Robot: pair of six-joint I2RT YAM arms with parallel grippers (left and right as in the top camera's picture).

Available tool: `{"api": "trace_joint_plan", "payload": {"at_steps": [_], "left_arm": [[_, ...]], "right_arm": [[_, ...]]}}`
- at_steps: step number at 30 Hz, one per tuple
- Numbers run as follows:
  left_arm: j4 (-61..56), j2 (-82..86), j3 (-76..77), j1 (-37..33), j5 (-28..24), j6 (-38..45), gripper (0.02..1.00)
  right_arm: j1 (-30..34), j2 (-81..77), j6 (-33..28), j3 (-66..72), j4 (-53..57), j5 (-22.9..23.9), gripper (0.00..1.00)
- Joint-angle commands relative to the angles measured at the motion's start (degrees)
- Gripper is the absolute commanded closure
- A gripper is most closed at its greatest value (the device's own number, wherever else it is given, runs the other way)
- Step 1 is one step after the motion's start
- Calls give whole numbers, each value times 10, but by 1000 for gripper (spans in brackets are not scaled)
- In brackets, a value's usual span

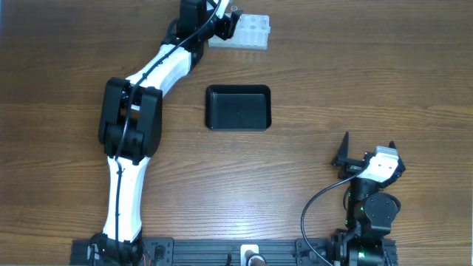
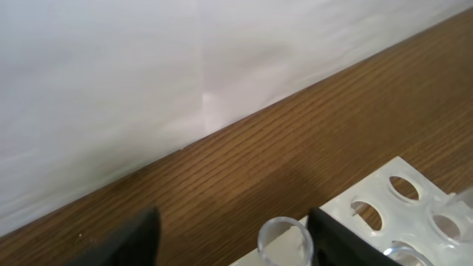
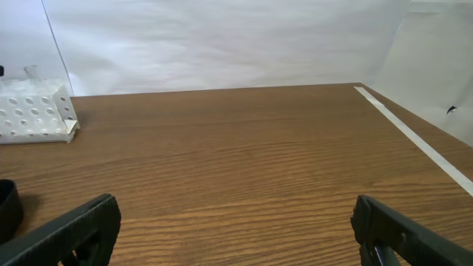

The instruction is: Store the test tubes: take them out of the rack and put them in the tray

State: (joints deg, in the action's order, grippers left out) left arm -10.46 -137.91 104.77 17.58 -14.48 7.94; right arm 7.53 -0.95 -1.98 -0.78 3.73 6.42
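Test tube (image 2: 284, 235): clear, thin-walled, open rim up, standing at the edge of the white rack (image 2: 399, 210), which sits at the far side of the bench (image 1: 355, 66). I'd expect it to be light, rigid, slick and brittle: it likely slips under a weak grip and may crack under a hard one. Best hold looks like the upper wall just under the rim, fingers square across it, then a straight vertical pull so it doesn't bind in its hole.

Left pincer (image 2: 233, 222) is wide and straddles the tube. One finger is right at the rim, can't tell if touching; the other is well apart. Not clamped, and off-centre; I'd centre it before closing.

Rack is probably light plastic too, so it could lift or skid with the tube.

Black tray (image 1: 238, 108) is near the rack, toward the arm bases, nothing visible in it.

Right pincer (image 3: 235, 207) is wide, holds nothing, parked well apart from the tray.
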Motion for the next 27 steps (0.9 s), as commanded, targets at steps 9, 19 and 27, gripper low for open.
{"api": "trace_joint_plan", "payload": {"at_steps": [9,19,27], "left_arm": [[-1,-7,14,3,-17,4,671],[0,-7,14,3,-23,4,766],[0,-7,14,3,-31,4,844]], "right_arm": [[0,1,-3,5,-1,5,9],[0,1,-3,5,-1,5,9],[0,1,-2,5,-1,5,9]]}}
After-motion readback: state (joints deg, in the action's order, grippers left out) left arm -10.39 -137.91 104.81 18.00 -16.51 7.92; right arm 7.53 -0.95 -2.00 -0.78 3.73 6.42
